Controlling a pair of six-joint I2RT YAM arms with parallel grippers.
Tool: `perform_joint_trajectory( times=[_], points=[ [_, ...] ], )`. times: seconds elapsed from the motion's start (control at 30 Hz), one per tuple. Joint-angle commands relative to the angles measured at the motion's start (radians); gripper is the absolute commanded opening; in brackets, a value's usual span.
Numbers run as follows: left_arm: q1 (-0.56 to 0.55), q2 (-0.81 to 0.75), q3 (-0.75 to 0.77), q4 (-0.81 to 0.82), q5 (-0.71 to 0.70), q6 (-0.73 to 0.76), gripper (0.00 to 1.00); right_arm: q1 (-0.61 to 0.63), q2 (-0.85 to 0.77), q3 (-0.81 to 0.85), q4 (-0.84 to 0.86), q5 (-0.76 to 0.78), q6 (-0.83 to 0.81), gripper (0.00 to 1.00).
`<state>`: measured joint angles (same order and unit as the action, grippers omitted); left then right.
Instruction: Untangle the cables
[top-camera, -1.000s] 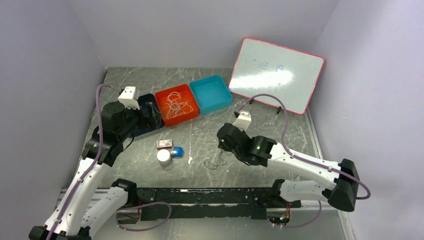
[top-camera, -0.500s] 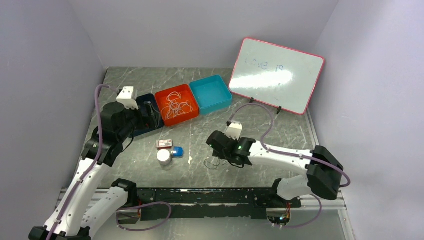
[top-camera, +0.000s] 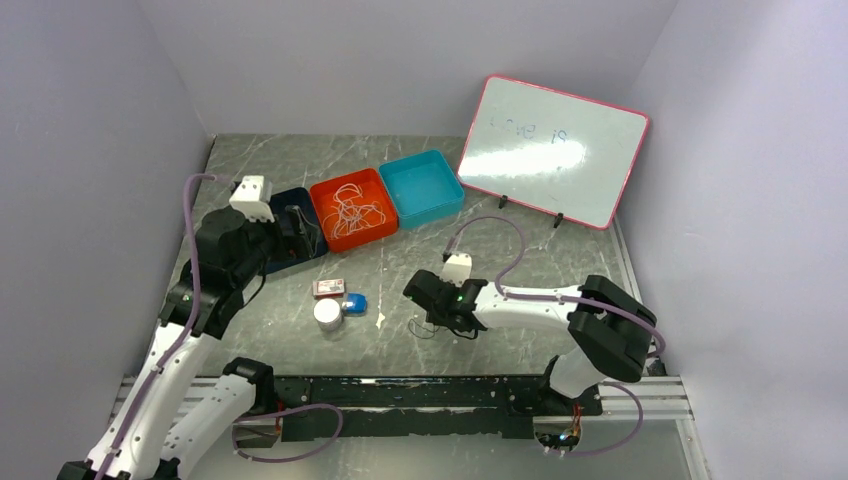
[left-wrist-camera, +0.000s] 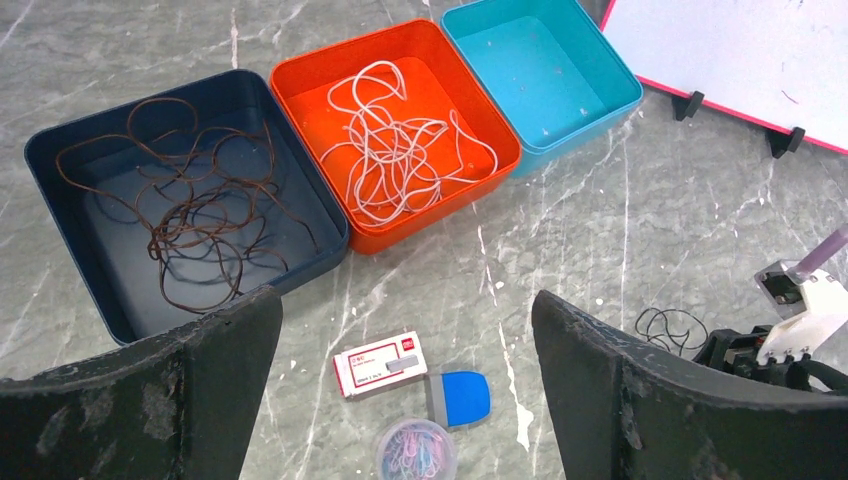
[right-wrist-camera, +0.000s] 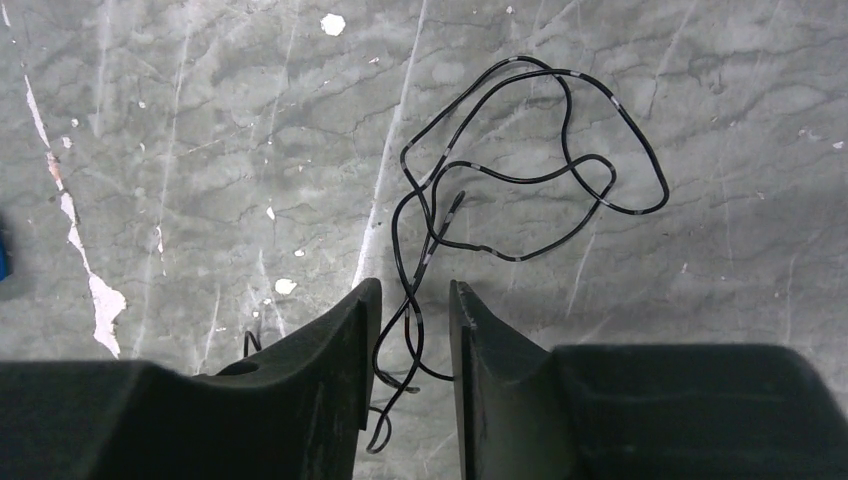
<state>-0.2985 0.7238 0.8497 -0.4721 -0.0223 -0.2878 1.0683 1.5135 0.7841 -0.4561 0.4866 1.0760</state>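
Right wrist: I see the black cable (right-wrist-camera: 505, 181) running from between my narrowly parted right jaws, up-right across the desk (right-wrist-camera: 200, 150); left jaws spread wide.

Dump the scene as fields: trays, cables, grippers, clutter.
navy tray: tangled brown cable inside
orange tray: tangled white cable inside
teal tray: no cable inside
black cable: loose loops on the table, strands running between the right gripper fingers
right gripper: low over the table, jaws narrowly apart, no visible pinch
left gripper: wide open above the trays, holding nothing
clutter: red-and-white box, tub of paper clips, whiteboard
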Motion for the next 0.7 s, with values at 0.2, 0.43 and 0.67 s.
perform_joint_trajectory(
  times=[0.2,0.43,0.67],
  points=[
    [-0.006,0.009,0.009,-0.009,0.058,0.037,0.99,0.005,0.017,0.027,0.015,0.028,-0.035,0.18],
    [-0.006,-0.005,-0.001,-0.001,0.046,0.035,0.99,0.006,-0.059,0.075,-0.062,0.102,-0.083,0.06],
    [-0.006,-0.02,-0.009,-0.002,0.032,0.027,0.99,0.004,-0.187,0.186,-0.146,0.186,-0.219,0.05]
  ],
)
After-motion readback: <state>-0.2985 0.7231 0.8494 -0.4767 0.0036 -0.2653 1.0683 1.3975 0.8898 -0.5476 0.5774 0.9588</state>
